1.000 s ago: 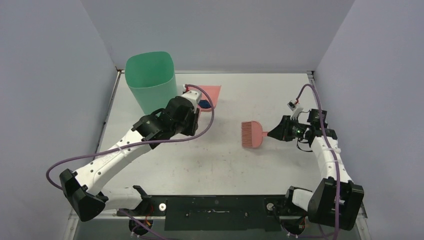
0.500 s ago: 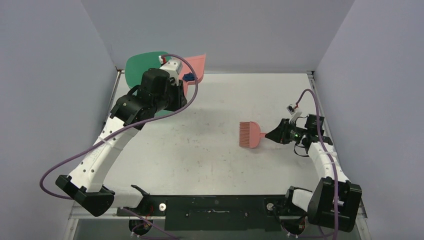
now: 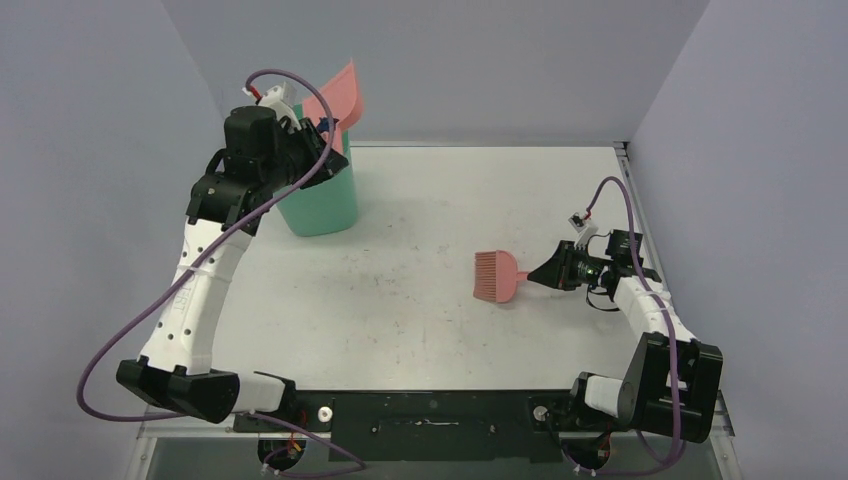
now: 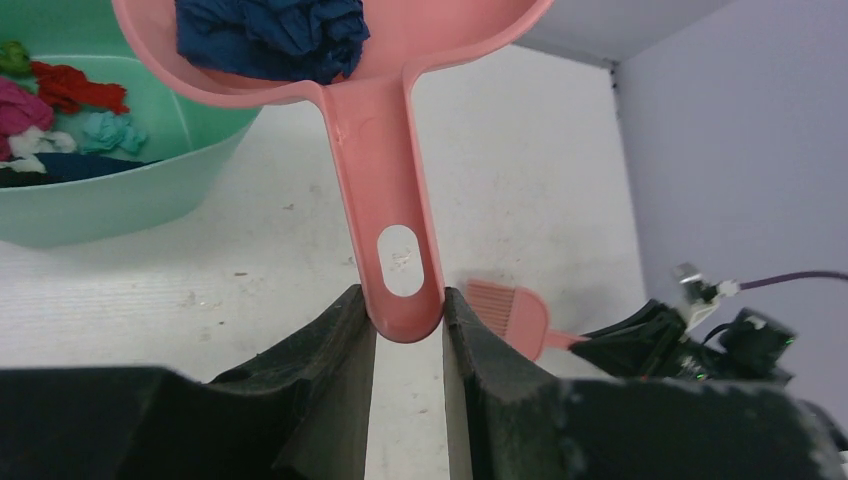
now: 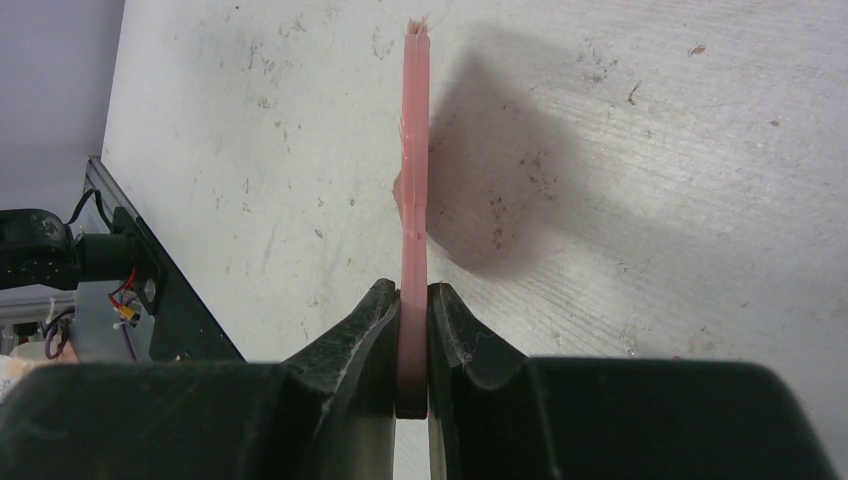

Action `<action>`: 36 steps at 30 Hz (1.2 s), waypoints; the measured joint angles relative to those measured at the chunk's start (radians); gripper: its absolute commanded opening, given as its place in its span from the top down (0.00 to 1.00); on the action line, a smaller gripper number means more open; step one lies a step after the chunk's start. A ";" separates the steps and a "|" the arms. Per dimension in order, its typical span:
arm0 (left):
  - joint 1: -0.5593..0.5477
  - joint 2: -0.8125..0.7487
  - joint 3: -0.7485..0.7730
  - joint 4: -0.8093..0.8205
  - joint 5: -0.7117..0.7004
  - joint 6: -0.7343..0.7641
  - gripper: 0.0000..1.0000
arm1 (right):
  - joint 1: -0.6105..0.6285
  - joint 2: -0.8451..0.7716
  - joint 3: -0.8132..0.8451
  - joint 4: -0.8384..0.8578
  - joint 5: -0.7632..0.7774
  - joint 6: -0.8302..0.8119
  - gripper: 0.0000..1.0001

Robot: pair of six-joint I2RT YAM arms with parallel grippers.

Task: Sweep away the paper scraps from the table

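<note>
- While the left gripper (image 4: 405, 300) clamps the dustpan (image 4: 385, 170) handle, a dark blue scrap (image 4: 270, 35) sits just ahead, over the bin (image 4: 120, 210).
- Tilt forward steadily, mouth inside the rim.
- Meanwhile the right gripper (image 5: 412, 292) pinches the brush (image 5: 415, 150).

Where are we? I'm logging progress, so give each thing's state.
Dustpan: raised at the bin, holding a dark blue scrap.
Bin: upright, coloured scraps inside.
Brush: gripped by its handle.
Left gripper: shut on dustpan handle.
Right gripper: shut on brush.
</note>
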 measured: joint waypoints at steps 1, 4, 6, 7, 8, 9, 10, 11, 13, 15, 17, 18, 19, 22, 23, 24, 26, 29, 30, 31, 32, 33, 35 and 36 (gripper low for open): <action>0.023 -0.002 -0.011 0.028 0.028 -0.031 1.00 | 0.000 0.000 0.000 0.000 0.000 0.000 0.95; 0.087 -0.003 -0.040 0.088 0.105 -0.125 1.00 | 0.001 0.001 0.000 0.000 -0.002 0.000 0.95; 0.122 -0.003 -0.056 0.123 0.153 -0.185 1.00 | 0.001 0.001 0.000 0.000 -0.002 0.000 0.95; 0.137 -0.003 -0.066 0.146 0.178 -0.216 1.00 | 0.001 0.001 0.000 0.000 -0.002 0.000 0.95; 0.151 -0.003 -0.080 0.175 0.204 -0.249 1.00 | 0.001 0.001 0.000 0.000 -0.002 0.000 0.95; 0.165 -0.004 -0.099 0.208 0.230 -0.287 1.00 | 0.001 0.001 0.000 0.000 -0.002 0.000 0.95; 0.178 -0.005 -0.122 0.244 0.257 -0.325 1.00 | 0.001 0.001 0.000 0.000 -0.002 0.000 0.95; 0.192 -0.006 -0.154 0.288 0.286 -0.373 1.00 | 0.001 0.001 0.000 0.000 -0.002 0.000 0.95; 0.212 -0.008 -0.210 0.356 0.328 -0.455 1.00 | 0.001 0.001 0.000 0.000 -0.002 0.000 0.95; 0.229 -0.012 -0.270 0.426 0.358 -0.532 1.00 | 0.001 0.001 0.000 0.000 -0.002 0.000 0.95; 0.248 -0.032 -0.368 0.532 0.388 -0.640 1.00 | 0.001 0.001 0.000 0.000 -0.002 0.000 0.95; 0.258 -0.045 -0.417 0.582 0.399 -0.691 1.00 | 0.001 0.001 0.000 0.000 -0.002 0.000 0.95; 0.268 -0.056 -0.459 0.623 0.407 -0.740 1.00 | 0.001 0.001 0.000 0.000 -0.002 0.000 0.95; 0.287 -0.076 -0.532 0.730 0.422 -0.853 1.00 | 0.001 0.001 0.000 0.000 -0.002 0.000 0.95; 0.289 -0.080 -0.541 0.757 0.424 -0.877 1.00 | 0.001 0.001 0.000 0.000 -0.002 0.000 0.95; 0.290 -0.085 -0.544 0.778 0.426 -0.896 1.00 | 0.001 0.001 0.000 0.000 -0.002 0.000 0.95; 0.291 -0.100 -0.545 0.817 0.432 -0.921 1.00 | 0.001 0.001 0.001 0.000 -0.002 0.000 0.95; 0.291 -0.124 -0.545 0.861 0.439 -0.941 1.00 | 0.001 0.001 0.002 0.000 -0.002 -0.001 0.95; 0.291 -0.129 -0.546 0.874 0.441 -0.948 1.00 | 0.001 0.001 0.002 0.000 -0.002 -0.001 0.95; 0.291 -0.132 -0.546 0.886 0.443 -0.952 1.00 | 0.001 0.001 0.002 -0.001 -0.002 -0.001 0.95; 0.291 -0.134 -0.549 0.898 0.444 -0.958 1.00 | 0.001 0.001 0.002 -0.001 -0.002 -0.002 0.95; 0.292 -0.134 -0.552 0.906 0.447 -0.966 1.00 | 0.001 0.001 0.002 -0.001 -0.002 -0.002 0.95; 0.293 -0.134 -0.558 0.912 0.451 -0.973 1.00 | 0.001 0.001 0.002 -0.002 -0.002 -0.003 0.95; 0.293 -0.134 -0.560 0.914 0.453 -0.975 1.00 | 0.001 0.001 0.002 -0.002 -0.002 -0.003 0.95</action>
